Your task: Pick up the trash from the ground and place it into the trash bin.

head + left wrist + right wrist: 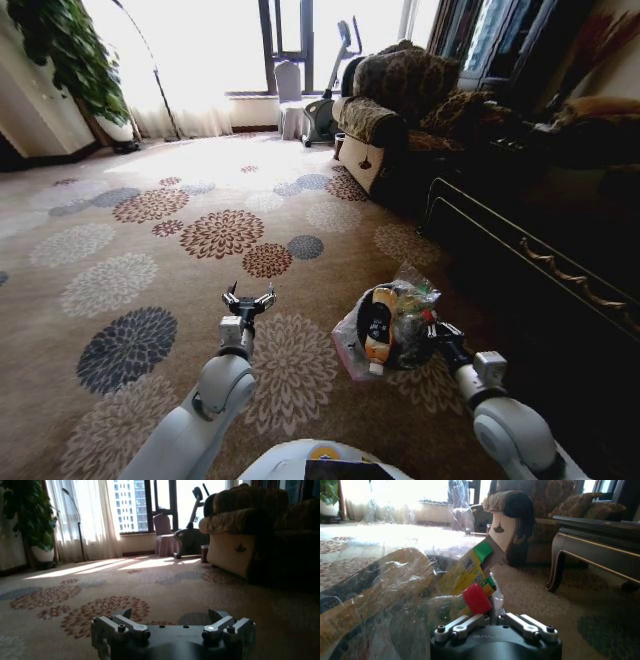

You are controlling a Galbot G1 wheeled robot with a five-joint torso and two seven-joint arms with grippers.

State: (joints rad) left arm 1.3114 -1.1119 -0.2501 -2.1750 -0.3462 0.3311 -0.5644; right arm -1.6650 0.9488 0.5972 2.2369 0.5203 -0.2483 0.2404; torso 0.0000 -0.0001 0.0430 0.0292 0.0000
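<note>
1. Low on the patterned carpet (pixel 150 240), the robot's right gripper (pixel 432 328) sits at the rim of the trash bin (pixel 352 352), a small dark bucket lined with a thin clear-pink bag and heaped with litter; in the right wrist view its fingers (pixel 462 624) are drawn together on the bin's bag-lined rim, beside a red-capped clear bottle (pixel 476 599) and a yellow-and-green packet (pixel 470 572).

2. Off to the side, the left gripper (pixel 249 297) hovers just above bare carpet, well apart from the bin, its fingers (pixel 220 617) spread wide and holding nothing.

3. Trouble, if it comes, would likely start with the loose liner: the film billows up around the right fingers, and a withdrawing gripper could snag it, tipping the light bucket or dragging litter back out.

4. A second risk is the overfull pile itself; the bottle appears to rest on top of other trash and may roll off onto the floor.

5. Room is tight on the robot's right, where a dark low table (pixel 530 260) with a pale trimmed edge stands near the bin, and a sofa (pixel 400 100) lies beyond it.

6. Open carpet stretches to the left and ahead toward the bright windows (pixel 200 50), giving both arms free space to pull back that way.
</note>
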